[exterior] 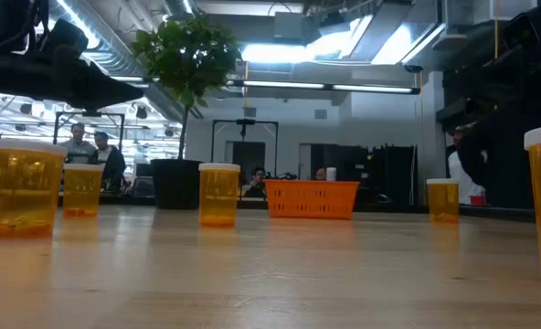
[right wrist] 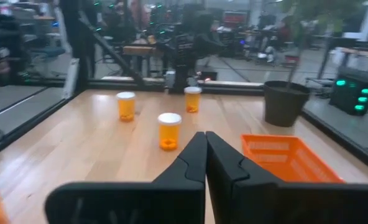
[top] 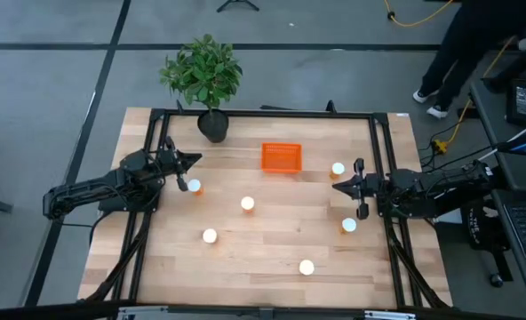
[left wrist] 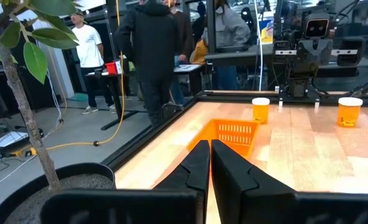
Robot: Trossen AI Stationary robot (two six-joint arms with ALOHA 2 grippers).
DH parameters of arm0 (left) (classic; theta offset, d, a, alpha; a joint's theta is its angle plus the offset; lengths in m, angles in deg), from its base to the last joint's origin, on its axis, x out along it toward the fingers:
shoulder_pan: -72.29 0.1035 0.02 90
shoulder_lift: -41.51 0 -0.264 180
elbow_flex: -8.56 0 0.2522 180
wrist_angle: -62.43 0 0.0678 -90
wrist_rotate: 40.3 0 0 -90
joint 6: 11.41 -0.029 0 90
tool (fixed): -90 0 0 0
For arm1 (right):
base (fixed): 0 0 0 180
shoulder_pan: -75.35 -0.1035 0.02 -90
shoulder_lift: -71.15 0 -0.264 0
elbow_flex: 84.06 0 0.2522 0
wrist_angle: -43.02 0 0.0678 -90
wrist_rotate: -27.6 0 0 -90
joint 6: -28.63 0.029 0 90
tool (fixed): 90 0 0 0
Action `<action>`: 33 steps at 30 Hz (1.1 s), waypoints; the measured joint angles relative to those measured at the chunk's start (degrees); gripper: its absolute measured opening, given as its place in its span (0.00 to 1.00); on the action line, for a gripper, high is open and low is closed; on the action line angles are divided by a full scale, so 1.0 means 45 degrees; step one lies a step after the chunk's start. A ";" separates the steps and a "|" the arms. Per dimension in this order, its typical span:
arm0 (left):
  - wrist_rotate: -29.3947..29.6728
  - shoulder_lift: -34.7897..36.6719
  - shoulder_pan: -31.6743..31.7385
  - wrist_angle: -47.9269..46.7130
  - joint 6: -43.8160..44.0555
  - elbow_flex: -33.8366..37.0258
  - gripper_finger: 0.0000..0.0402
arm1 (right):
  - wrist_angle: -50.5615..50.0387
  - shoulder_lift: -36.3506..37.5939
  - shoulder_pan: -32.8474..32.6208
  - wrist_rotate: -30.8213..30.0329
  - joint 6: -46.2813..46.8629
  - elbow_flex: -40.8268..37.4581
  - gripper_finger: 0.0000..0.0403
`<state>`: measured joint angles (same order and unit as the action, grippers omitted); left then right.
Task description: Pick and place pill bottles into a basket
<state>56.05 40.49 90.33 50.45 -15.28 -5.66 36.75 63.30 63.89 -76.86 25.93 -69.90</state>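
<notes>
Pill bottles (top: 247,204), little orange cylinders with round white caps, sit scattered on woodgrain table (top: 272,244); slotted plastic basket (top: 281,157) empty, left gripper (top: 195,160) and right gripper (top: 336,186) clenched, holding nothing.

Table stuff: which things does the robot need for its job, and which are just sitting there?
For the job:
- pill bottles, six, all out on the table
- orange basket, empty

Just sitting there:
- potted plant at the table's far edge

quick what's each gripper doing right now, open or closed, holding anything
Left gripper: closed, holding nothing, above the table's left side.
Right gripper: closed, holding nothing, above the table's right side.
</notes>
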 joint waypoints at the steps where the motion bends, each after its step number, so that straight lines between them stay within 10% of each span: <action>1: 0.0000 0.0000 0.0000 0.0009 0.0121 0.0002 0.03 | 0.0042 0.0002 0.0000 -0.0245 0.0001 0.0002 0.01; 33: -0.3007 -0.0083 -0.0011 0.0039 0.0798 -0.0002 0.01 | -0.0225 -0.0077 0.1332 -0.1381 0.0899 0.0002 0.01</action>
<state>42.52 40.12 90.28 50.62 -11.68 -5.67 35.74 62.96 69.88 -83.07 29.97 -69.90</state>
